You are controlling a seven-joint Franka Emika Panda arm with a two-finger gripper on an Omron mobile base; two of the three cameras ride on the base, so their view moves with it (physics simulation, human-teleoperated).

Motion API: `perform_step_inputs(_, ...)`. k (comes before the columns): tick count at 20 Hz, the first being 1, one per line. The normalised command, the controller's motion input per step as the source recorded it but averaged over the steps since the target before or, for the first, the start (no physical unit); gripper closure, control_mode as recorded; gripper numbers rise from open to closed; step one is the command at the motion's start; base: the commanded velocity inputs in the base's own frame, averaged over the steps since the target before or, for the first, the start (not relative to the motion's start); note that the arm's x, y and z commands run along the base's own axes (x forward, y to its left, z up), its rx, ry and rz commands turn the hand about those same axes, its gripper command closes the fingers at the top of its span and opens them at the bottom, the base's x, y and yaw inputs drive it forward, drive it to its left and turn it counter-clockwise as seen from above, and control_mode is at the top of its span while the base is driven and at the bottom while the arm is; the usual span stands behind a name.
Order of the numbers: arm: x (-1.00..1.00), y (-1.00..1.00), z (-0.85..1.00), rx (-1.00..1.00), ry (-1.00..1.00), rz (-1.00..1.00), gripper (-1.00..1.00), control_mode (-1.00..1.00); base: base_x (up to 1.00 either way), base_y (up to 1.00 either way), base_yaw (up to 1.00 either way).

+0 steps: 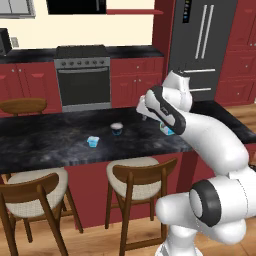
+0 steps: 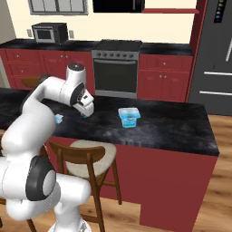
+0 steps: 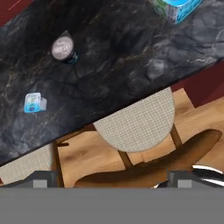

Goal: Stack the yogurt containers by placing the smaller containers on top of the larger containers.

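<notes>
Black marble counter (image 1: 45, 142) in the left base view holds the light-blue tub (image 1: 93, 141) and, near it, the dark teal cup (image 1: 117, 128), both apart from the boxy pack (image 1: 167, 130) behind the arm. In the right base view the pack (image 2: 128, 116) sits alone, well right of the tub (image 2: 58, 118). The hand view looks down on cup (image 3: 64, 48), tub (image 3: 34, 103), pack (image 3: 177, 8) and a stool (image 3: 138, 120); the end effector (image 3: 113, 178) is open, holding nothing.

Red cabinets (image 2: 163, 84), cream wall (image 1: 75, 30), steel oven (image 1: 83, 80), dark fridge (image 1: 202, 45). Black marble island counter (image 2: 172, 124) over wooden floor (image 2: 224, 136). Wooden stools (image 1: 135, 187) with pale cushions alongside.
</notes>
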Motion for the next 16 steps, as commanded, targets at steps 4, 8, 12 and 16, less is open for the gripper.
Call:
perform_step_inputs(4,0.28,0.11,-0.30,0.00,0.00,0.00,-1.00,-1.00,0.00,0.00,0.00)
perform_step_inputs(8,0.26,0.11,-0.28,0.00,0.00,0.00,-1.00,-1.00,0.00,0.00,0.00)
perform_step_inputs(12,0.41,0.32,-0.22,0.00,0.02,0.00,-1.00,-1.00,0.00,0.00,0.00)
perform_step_inputs(16,0.24,0.22,-0.21,0.00,0.00,0.00,-1.00,-1.00,0.00,0.00,0.00)
